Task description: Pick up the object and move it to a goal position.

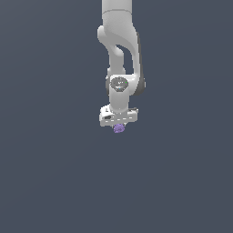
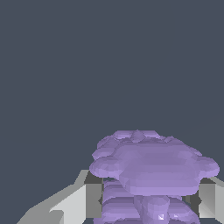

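Arm (image 1: 119,50): white Franka, entering at the top edge of the exterior view and hanging straight down near the middle of the frame. Wrist joint shows a round grey cap facing the camera.

Gripper (image 1: 119,124): white, pointing downward, its crossbar slightly tilted in the exterior view. In the wrist view one pale finger (image 2: 76,202) stands on each side of the cluster, pressed close against it; the jaws are closed on the cluster.

Cluster (image 1: 119,129): small, light purple, knobbly, like a tiny bunch of grapes. It sits between the fingers, protruding just below the gripper's crossbar in the exterior view. In the wrist view the cluster (image 2: 151,168) fills the space between the fingers, with a broad lumpy lobe spreading out past the fingertips and ribbed rounded lobes nearer the camera.

Surface (image 1: 54,182): uniform dark slate-blue field filling both views; no edges or corners are visible, so the cluster's place can only be given as near the centre of the exterior view, slightly below the middle. Whether the cluster touches the surface or hangs clear of it cannot be told.
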You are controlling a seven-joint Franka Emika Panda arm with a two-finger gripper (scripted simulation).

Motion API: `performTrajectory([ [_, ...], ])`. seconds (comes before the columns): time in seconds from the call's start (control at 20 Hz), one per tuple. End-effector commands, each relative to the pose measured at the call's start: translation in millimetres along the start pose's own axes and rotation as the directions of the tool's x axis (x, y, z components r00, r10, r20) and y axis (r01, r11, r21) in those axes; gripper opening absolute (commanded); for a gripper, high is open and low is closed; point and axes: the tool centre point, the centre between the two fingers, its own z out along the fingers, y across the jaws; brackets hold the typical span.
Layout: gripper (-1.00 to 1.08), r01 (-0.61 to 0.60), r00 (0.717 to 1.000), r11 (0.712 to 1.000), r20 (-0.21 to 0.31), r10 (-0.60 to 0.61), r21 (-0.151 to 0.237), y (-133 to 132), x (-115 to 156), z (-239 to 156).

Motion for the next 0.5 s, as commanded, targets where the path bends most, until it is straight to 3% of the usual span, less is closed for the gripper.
performTrajectory([
  [0.0, -1.0, 0.0, 1.0, 1.0, -0.001, 0.0, 0.0, -1.8, 4.1, -7.6],
  [0.45, -1.0, 0.0, 1.0, 1.0, -0.001, 0.0, 0.0, -13.8, 31.5, -59.4],
])
